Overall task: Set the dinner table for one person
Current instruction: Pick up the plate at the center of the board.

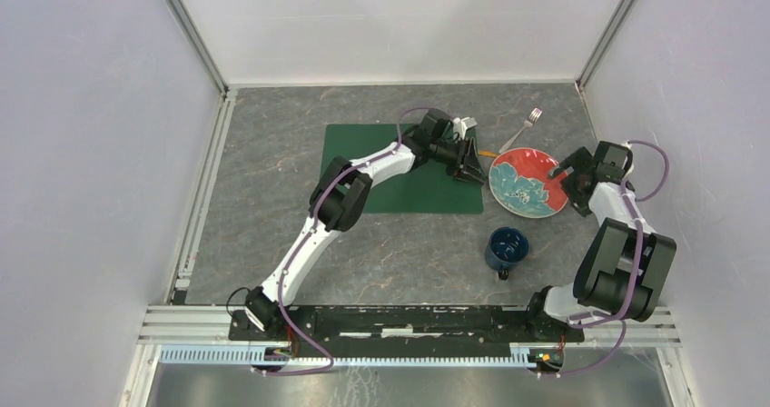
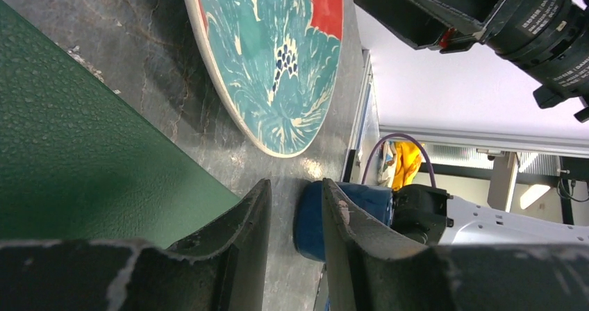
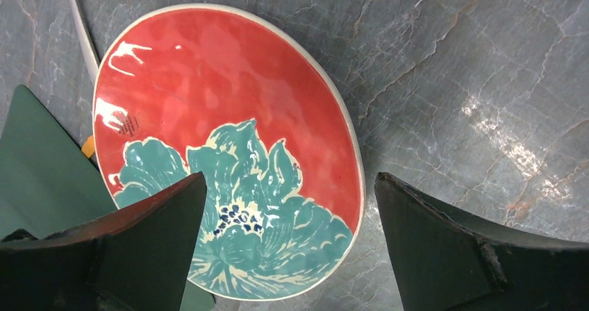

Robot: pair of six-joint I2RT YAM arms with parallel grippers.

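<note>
The dinner table (image 1: 272,134) is dark grey stone-look, with a dark green placemat (image 1: 399,175) at its middle. A red plate with a teal flower (image 1: 528,182) lies just right of the placemat. A fork (image 1: 522,130) lies beyond the plate, and a blue mug (image 1: 506,248) stands nearer than it. My left gripper (image 1: 470,166) is low at the placemat's right edge, beside the plate (image 2: 278,47). Its jaws (image 2: 295,186) are a little apart and empty. My right gripper (image 1: 567,173) is wide open over the plate's right rim (image 3: 290,179). One finger is over the plate (image 3: 222,103), the other over the table (image 3: 451,61).
A thin orange strip (image 3: 88,144) lies by the plate's far-left rim; I cannot tell what it is. White walls with metal rails close in the table on three sides. The mug (image 2: 309,221) shows past my left fingers.
</note>
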